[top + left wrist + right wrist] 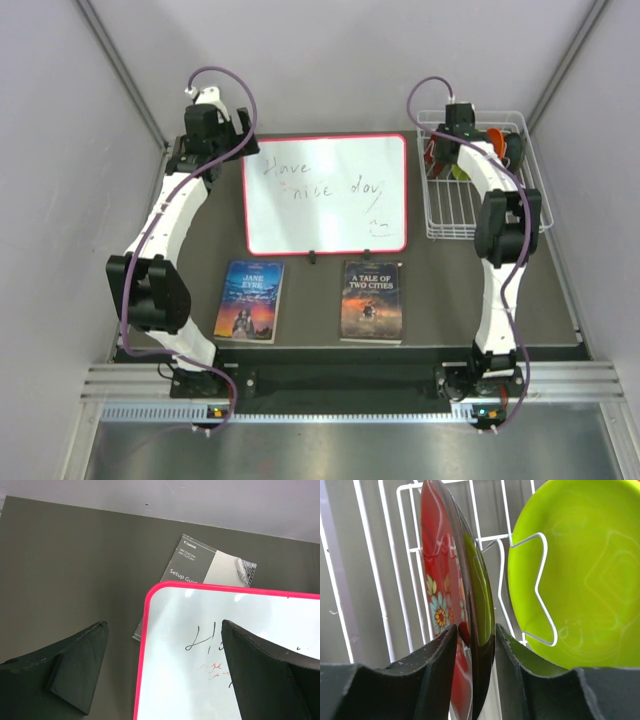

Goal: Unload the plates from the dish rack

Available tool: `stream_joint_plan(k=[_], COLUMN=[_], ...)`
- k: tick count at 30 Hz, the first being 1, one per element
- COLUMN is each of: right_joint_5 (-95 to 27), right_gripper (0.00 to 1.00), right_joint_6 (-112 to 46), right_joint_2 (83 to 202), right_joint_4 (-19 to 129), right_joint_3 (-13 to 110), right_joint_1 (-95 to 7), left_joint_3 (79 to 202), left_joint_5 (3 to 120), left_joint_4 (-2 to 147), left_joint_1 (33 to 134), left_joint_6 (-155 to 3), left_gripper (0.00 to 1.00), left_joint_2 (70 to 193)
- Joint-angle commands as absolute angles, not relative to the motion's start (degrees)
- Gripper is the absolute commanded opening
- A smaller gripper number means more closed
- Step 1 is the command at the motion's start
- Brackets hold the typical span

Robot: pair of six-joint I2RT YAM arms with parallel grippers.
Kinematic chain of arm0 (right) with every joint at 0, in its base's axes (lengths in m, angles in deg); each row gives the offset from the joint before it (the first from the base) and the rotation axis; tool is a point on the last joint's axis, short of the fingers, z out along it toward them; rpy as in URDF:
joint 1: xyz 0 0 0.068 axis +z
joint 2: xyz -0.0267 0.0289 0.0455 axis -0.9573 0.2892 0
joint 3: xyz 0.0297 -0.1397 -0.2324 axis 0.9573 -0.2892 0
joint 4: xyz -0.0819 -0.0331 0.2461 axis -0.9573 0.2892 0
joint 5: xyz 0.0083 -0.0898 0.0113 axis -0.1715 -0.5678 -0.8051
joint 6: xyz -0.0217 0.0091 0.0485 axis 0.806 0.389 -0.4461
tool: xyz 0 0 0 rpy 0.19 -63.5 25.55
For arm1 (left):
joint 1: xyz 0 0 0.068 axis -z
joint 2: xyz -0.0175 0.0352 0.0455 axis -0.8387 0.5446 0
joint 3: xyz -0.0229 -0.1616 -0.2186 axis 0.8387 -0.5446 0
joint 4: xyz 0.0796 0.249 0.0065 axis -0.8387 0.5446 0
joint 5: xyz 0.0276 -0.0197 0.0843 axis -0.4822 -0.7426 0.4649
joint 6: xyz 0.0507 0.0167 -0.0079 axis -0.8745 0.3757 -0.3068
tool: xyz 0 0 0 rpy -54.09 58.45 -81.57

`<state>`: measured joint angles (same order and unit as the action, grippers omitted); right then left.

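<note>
1. Two arms are in view. Your left gripper [164,630] is spread wide with nothing between its two fingers. It hangs above the top left corner of the whiteboard [325,195].
2. Your right gripper [475,630] is down inside the dish rack [470,215], which sits at the far right of the table [440,290].
3. Its two fingers flank the rim of the red plate [440,580], one close against each face. You cannot tell from the wrist view whether they pinch the plate or only bracket it.
4. The red plate stands upright on edge in the rack, its flowered face turned left.
5. One green plate [590,570] stands to its right, apart from it, with a bent wire prong crossing its face.
6. Overhead you can count three plates by colour: red, green and one orange plate [495,134], all in the rack's far end. A dark shape beside the orange one is too small to identify.
7. Two books lie near the arms: one on the left [249,300] and one on the right [371,301].
8. One booklet [200,565] lies partly under the whiteboard's corner.
</note>
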<state>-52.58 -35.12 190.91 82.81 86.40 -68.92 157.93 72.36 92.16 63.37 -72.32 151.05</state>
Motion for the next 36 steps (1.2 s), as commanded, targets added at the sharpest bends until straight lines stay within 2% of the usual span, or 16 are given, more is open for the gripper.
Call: stream_joint_plan(k=[1,4,10,12,22,23,27,32,36], right_joint_5=[-55.3,-55.6,-55.2,-55.1,-62.8,-63.9,-71.2,-74.4,-74.9], right_gripper=[0.38,0.37,0.21,0.13,0.07,0.04,0.04,0.02,0.05], right_joint_6=[-35.2,-35.3,-35.9,-36.2,-34.6,-33.8,-31.9,-31.5,-31.2], right_joint_2=[187.7,187.2,185.7,183.8,177.7,177.4,176.6,175.1,173.3], right_joint_4=[78.0,77.1,74.3,71.3,65.7,65.5,64.4,63.3,61.6], right_joint_3=[85.6,85.1,82.1,79.5,74.7,74.8,75.0,74.7,73.3], right_joint_1=[-69.0,-68.9,-68.8,-68.6,-66.6,-66.1,-64.8,-64.7,-64.7], left_joint_3=[157.7,157.6,157.2,156.9,156.5,156.4,156.4,156.2,156.2], left_joint_5=[73.1,73.0,73.0,73.1,73.6,73.7,73.4,73.9,73.9], left_joint_4=[89.1,89.0,88.5,88.2,87.8,87.8,87.7,87.7,87.7], left_joint_1=[63.2,63.2,63.2,63.2,63.2,63.3,63.2,63.2,63.2], left_joint_6=[-72.7,-72.7,-72.5,-72.5,-72.7,-72.7,-72.7,-72.9,-73.0], left_gripper=[0.99,0.99,0.99,0.99,0.99,0.99,0.99,0.99,0.99], left_joint_2=[150.9,150.9,150.6,150.3,149.9,149.9,150.2,150.2,150.1])
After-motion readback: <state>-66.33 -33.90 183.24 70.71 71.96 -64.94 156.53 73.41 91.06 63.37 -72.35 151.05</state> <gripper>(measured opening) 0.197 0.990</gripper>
